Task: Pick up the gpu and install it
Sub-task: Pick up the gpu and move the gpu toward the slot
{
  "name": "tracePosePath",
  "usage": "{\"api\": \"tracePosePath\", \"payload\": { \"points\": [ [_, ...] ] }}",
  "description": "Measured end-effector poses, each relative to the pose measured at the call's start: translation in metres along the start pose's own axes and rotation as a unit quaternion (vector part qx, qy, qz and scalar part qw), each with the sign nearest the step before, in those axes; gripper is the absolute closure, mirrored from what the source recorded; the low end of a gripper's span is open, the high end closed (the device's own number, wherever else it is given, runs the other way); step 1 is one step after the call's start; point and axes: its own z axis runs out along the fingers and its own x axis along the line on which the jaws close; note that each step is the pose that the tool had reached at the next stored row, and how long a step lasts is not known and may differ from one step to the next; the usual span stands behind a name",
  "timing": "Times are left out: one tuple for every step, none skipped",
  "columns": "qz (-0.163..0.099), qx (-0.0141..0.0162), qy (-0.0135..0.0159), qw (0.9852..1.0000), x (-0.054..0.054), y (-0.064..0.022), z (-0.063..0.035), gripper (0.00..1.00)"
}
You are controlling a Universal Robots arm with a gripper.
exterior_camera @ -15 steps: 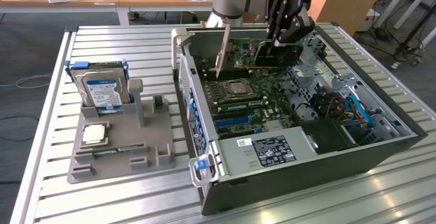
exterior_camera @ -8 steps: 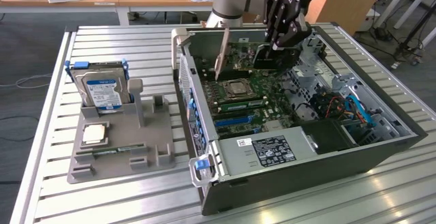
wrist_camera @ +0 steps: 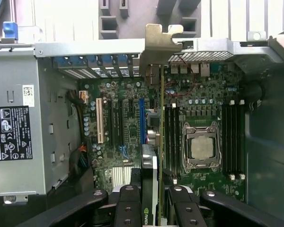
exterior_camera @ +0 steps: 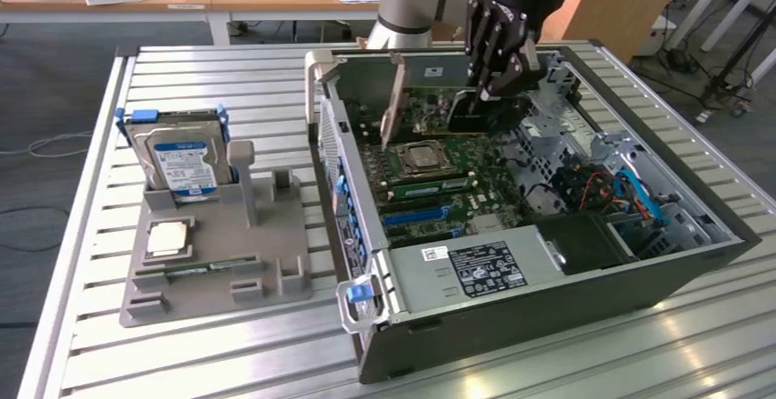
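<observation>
My gripper (exterior_camera: 492,85) is shut on the gpu (exterior_camera: 477,111), a dark flat card held on edge inside the open computer case (exterior_camera: 533,326). The card's long metal bracket (exterior_camera: 393,104) points toward the case's rear wall. In the wrist view the gpu (wrist_camera: 159,142) runs edge-on away from my fingers (wrist_camera: 128,203), and its bracket (wrist_camera: 158,40) reaches the rear slot openings. The card hangs above the motherboard (exterior_camera: 455,185), between the blue expansion slot (wrist_camera: 142,118) and the memory slots beside the processor socket (wrist_camera: 201,146). I cannot tell whether its lower edge touches a slot.
The power supply (exterior_camera: 473,267) fills the case's near end, with cables and a drive cage (exterior_camera: 606,190) at the exterior view's right. On the slatted table, a grey fixture (exterior_camera: 224,263) holds a hard drive (exterior_camera: 182,158) and a small chip.
</observation>
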Motion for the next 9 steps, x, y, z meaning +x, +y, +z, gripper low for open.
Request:
{"api": "tracePosePath", "payload": {
  "points": [
    [0.0, 0.0, 0.0, 1.0, 0.0, 0.0, 0.0018, 0.73],
    [0.0, 0.0, 0.0001, 1.0, 0.0, -0.0001, 0.0036, 0.73],
    [0.0, 0.0, 0.0, 1.0, 0.0, -0.0001, 0.0054, 0.73],
    [0.0, 0.0, 0.0, 1.0, 0.0, -0.0001, 0.0072, 0.73],
    [0.0, 0.0, 0.0001, 1.0, 0.0, -0.0002, 0.009, 0.73],
    [0.0, 0.0, 0.0, 1.0, 0.0, -0.0002, 0.0126, 0.73],
    [0.0, 0.0, 0.0001, 1.0, 0.0, -0.0002, 0.0145, 0.73],
    [0.0, 0.0, 0.0, 1.0, 0.0, -0.0003, 0.0163, 0.73],
    [0.0, 0.0, 0.0001, 1.0, 0.0, -0.0003, 0.0181, 0.73]
  ]
}}
